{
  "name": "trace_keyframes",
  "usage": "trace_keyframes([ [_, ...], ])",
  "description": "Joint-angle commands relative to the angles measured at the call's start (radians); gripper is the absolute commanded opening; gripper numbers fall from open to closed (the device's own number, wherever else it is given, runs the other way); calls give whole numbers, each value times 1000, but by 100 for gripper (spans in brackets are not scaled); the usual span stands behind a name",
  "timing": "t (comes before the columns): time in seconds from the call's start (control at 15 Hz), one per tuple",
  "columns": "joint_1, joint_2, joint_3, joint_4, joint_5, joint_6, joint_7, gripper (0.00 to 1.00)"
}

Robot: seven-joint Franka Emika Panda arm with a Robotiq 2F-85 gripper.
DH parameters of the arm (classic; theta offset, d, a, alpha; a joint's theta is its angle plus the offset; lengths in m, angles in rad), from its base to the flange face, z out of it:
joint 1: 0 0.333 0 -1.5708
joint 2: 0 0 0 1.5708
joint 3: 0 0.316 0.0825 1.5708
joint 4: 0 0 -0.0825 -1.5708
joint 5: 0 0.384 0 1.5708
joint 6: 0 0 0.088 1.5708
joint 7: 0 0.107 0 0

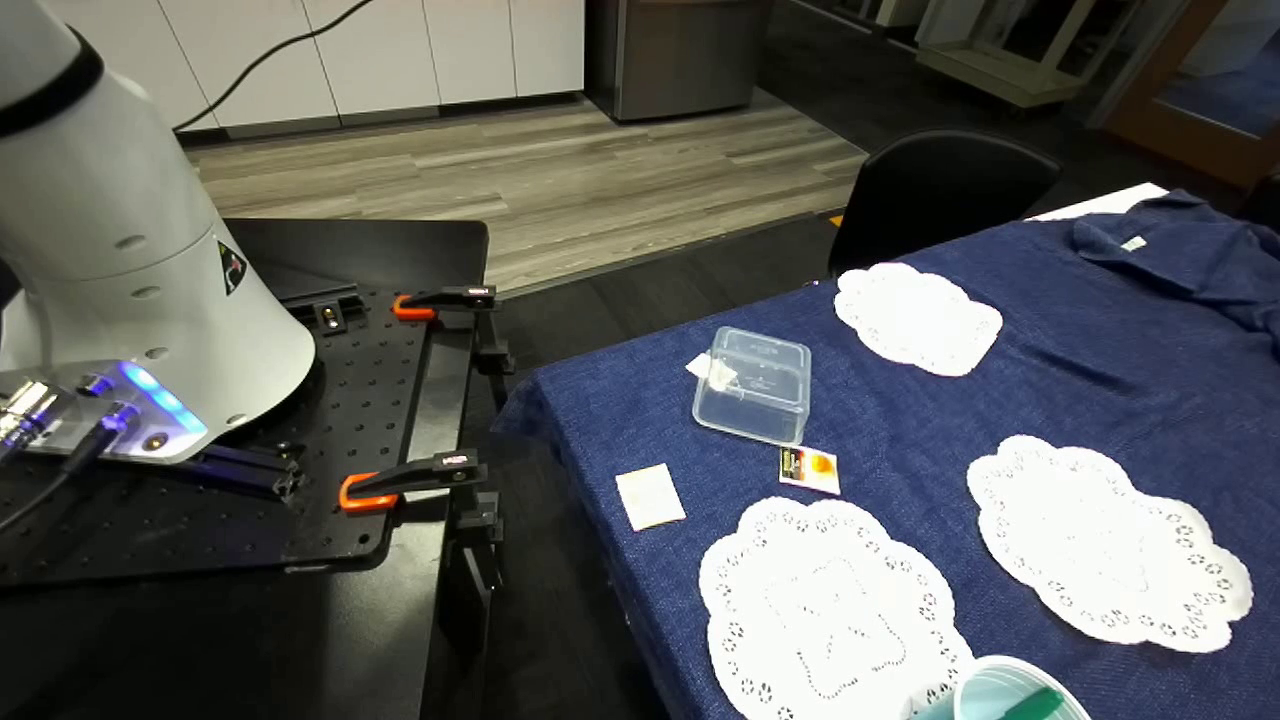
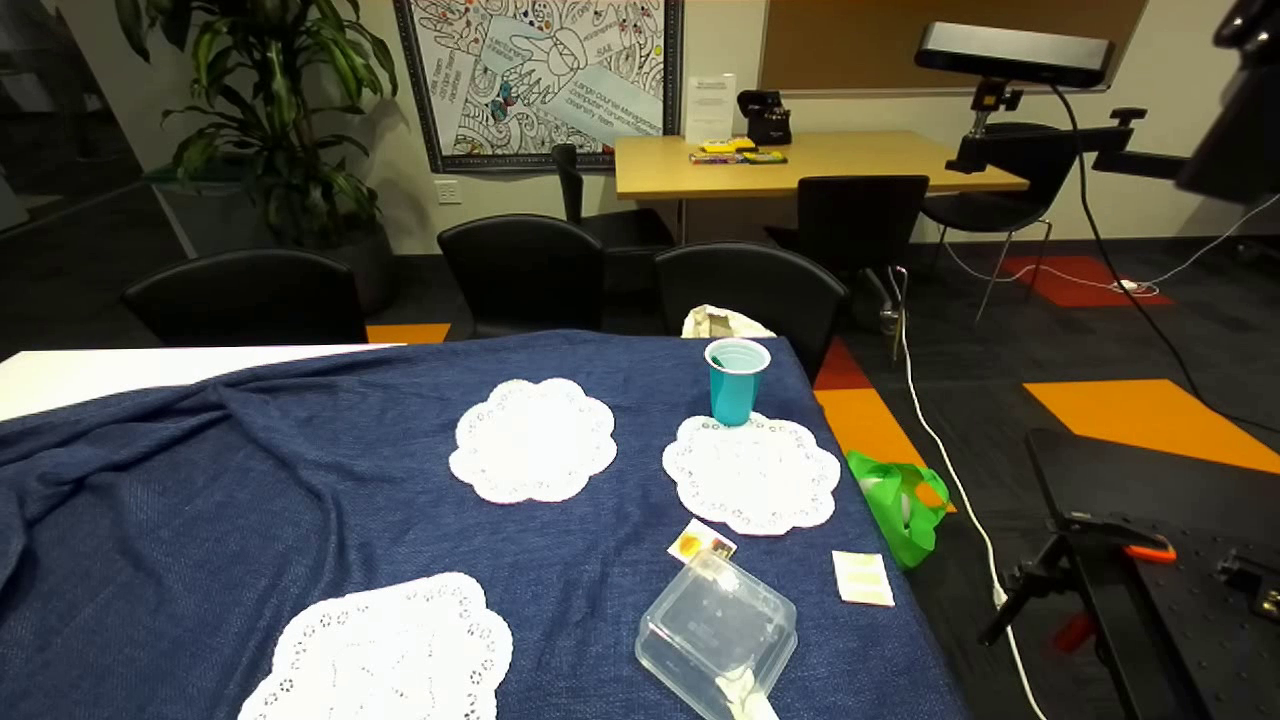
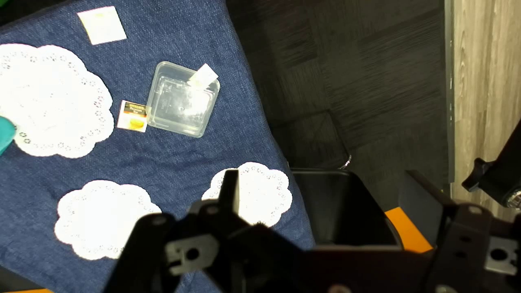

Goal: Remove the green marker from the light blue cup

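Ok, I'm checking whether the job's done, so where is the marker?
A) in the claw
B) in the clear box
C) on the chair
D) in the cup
D, since in an exterior view the marker shows green inside the mouth of the cup.

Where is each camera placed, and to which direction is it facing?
In an exterior view: near the light blue plastic cup, looking down across the blue-clothed table toward white cabinets; the white robot base shows.
In an exterior view: at the opposite end, facing a black-framed wall poster; I cannot tell if the dark shape at upper right belongs to the robot.
Wrist view: on the wrist, above the table, facing downward; the black gripper, open, shows at the bottom.
Both exterior views share the cup and the clear plastic box.
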Motion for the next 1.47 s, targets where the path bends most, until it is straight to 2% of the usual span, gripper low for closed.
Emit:
trace_keyframes([
  [0.0, -9, 0, 7, 2, 5, -3, -5, 100],
  [0.53, -66, -33, -44, -51, -46, 8, -41, 100],
  [0.87, -120, -29, -85, -95, -139, 9, -98, 100],
  [1.4, -233, -26, -134, -201, -233, 113, -67, 100],
])
